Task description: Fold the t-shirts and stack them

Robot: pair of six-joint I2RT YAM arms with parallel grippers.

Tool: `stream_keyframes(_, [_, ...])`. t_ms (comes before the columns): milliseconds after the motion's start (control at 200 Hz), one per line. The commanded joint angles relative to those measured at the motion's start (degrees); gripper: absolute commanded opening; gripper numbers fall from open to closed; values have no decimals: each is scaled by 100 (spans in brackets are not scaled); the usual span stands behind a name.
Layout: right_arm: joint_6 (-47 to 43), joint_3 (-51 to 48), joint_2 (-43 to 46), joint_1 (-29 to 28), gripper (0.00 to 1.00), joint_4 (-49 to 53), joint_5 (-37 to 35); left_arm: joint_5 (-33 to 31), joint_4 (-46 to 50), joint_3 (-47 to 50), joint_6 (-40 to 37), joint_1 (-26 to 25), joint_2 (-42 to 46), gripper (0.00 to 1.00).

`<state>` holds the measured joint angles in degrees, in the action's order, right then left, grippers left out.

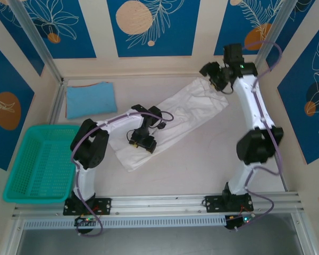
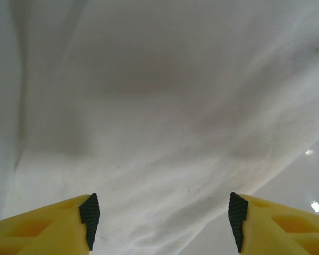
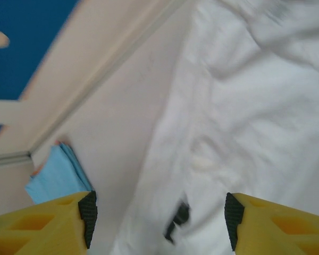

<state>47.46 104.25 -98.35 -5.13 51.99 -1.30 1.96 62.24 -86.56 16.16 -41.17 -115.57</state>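
The plain white cloth t-shirt point(image 1: 189, 111) lies as a long diagonal strip on the pale bench point(image 1: 202, 159). The left gripper point(image 1: 142, 142) partly covers its near-left end, jaws wide with nothing between them. The right gripper point(image 1: 217, 74) hangs over the far-right end, also wide and empty. A small black mark point(image 3: 176, 219) on the shirt is too blurred to make out. The folded light-blue cloth t-shirt point(image 1: 91, 100) sits far-left, well apart.

Likely lab: aluminium-framed, panelled enclosure point(image 1: 37, 42)
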Motion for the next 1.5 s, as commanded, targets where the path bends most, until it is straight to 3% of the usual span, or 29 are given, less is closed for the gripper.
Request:
stream_keyframes(0, [187, -1945, 988, -108, 69, -81, 57, 331, 41, -117, 371, -58, -439, 66])
stream_keyframes(130, [206, -3161, 1869, -223, 70, -16, 244, 440, -186, -81, 917, -280, -726, 66])
stream_keyframes(300, [-193, -3539, 2439, -254, 70, 564, 259, 676, 33, -708, 1561, -954, -1299, 67])
stream_keyframes(475, [134, -4109, 3272, -203, 70, 741, 183, 1056, 425, -2029, 2178, -1664, -1895, 68])
stream_keyframes(670, [314, -4256, 3711, -88, 73, 1134, -400, 1678, 739, -3673, 2799, -2066, -2655, 72])
stream_keyframes(830, [301, -4098, 3638, 79, 73, 1250, -439, 1491, 942, -3679, 3035, -2116, -2433, 84])
stream_keyframes(975, [377, -3974, 3504, 245, 73, 1215, -431, 1173, 1071, -3175, 2770, -2093, -1656, 96])
stream_keyframes(1105, [494, -4219, 3250, 451, 73, 738, -193, 733, 1222, -2739, 2398, -1948, -768, 100])
stream_keyframes(1260, [702, -4050, 2075, 578, 72, 134, 20, 401, 1328, -2405, 1955, -1296, 77, 100])
stream_keyframes(1375, [734, -2993, 615, 462, 72, 46, -198, -67, 1415, -1978, 1843, -520, 544, 100])
stream_keyframes(1490, [613, -1109, -1209, 320, 72, 501, -330, -297, 1423, -1374, 1958, 388, 856, 100])
